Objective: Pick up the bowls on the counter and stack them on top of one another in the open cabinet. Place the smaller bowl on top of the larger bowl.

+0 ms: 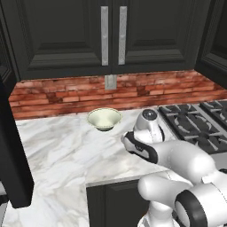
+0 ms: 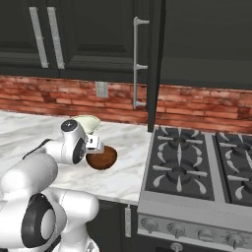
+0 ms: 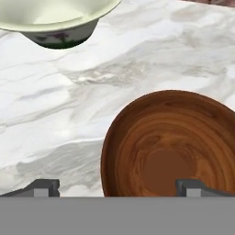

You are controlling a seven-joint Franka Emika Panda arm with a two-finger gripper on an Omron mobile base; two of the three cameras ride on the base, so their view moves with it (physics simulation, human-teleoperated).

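Here, in the left base view, the larger bowl (image 1: 104, 119) sits upright on the counter (image 1: 57, 150) close to the brick backsplash (image 1: 66, 95), well left of the gas stove (image 1: 195, 119). The arm's wrist (image 1: 148, 126) bends down just right of it, hiding whatever lies beneath.

From the right base view, the smaller bowl (image 2: 101, 157) rests on the counter (image 2: 128, 172) directly under the hand, touching or nearly touching it, with the stove (image 2: 197, 167) off to its right. The pale rim of the larger bowl (image 2: 89, 121) peeks out behind the wrist. The open cabinet (image 2: 156, 59) shows its door edge-on, silver handle (image 2: 136, 63) facing left.

In the hand view, the gripper (image 3: 117, 188) has its fingers spread wide: one fingertip (image 3: 43, 187) stands over bare marble, the other fingertip (image 3: 190, 187) over the smaller bowl (image 3: 170, 147). The bowl's left rim falls between the two tips. The larger bowl (image 3: 55, 20) lies farther off, apart from the brown one.
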